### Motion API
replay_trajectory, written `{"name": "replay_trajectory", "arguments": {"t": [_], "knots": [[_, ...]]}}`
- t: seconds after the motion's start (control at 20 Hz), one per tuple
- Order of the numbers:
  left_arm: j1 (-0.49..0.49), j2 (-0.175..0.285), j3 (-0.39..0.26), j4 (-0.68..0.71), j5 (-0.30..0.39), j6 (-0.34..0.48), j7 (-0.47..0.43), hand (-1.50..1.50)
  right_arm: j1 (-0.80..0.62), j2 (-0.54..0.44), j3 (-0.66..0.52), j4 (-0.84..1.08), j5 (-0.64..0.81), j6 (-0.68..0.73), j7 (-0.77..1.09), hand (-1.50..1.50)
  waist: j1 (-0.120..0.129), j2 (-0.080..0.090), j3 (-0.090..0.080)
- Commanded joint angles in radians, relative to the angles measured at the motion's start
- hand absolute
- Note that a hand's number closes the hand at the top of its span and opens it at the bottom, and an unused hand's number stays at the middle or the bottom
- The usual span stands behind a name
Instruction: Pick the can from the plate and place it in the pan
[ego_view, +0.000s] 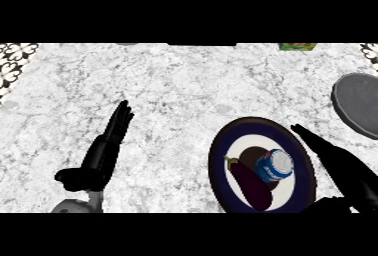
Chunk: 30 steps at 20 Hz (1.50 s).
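Observation:
A blue and white can (275, 166) stands upright on a dark-rimmed plate (222, 145), at the plate's middle right. A dark purple eggplant (249, 183) lies beside it on the left half of the plate. My right hand (341, 164) is open with straight fingers, just right of the plate and apart from the can. The grey pan (359, 102) sits at the right edge, partly cut off by the view. Left of centre, my left hand (105, 145) rests open on its edge with its fingers pointing away.
The counter is white marble. A green and yellow box (297, 46) stands at the far edge, right of centre. Patterned tiles (15, 61) show at the far left corner.

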Motion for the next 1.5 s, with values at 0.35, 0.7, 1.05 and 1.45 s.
{"name": "replay_trajectory", "arguments": {"t": [0.35,0.7,1.05,1.45], "knots": [[-0.032,-0.057,0.060,0.076,-0.048,-0.041,-0.030,0.00,-0.103,0.207,0.002,0.060,0.128,0.160,0.140,-1.50,-0.018,-0.003,0.001],[0.052,-0.059,0.066,-0.014,-0.073,-0.062,-0.020,0.00,-0.005,0.310,0.005,0.097,0.248,0.098,0.049,-1.50,-0.017,-0.003,0.001],[0.020,-0.117,0.064,0.053,-0.114,-0.059,-0.026,0.00,-0.132,0.375,-0.083,0.350,0.293,0.121,-0.070,-1.50,-0.015,-0.002,0.001],[0.001,-0.109,0.107,0.021,-0.112,-0.074,0.000,0.00,-0.099,0.347,-0.075,0.464,0.315,0.202,-0.186,1.50,-0.013,0.000,0.001]]}}
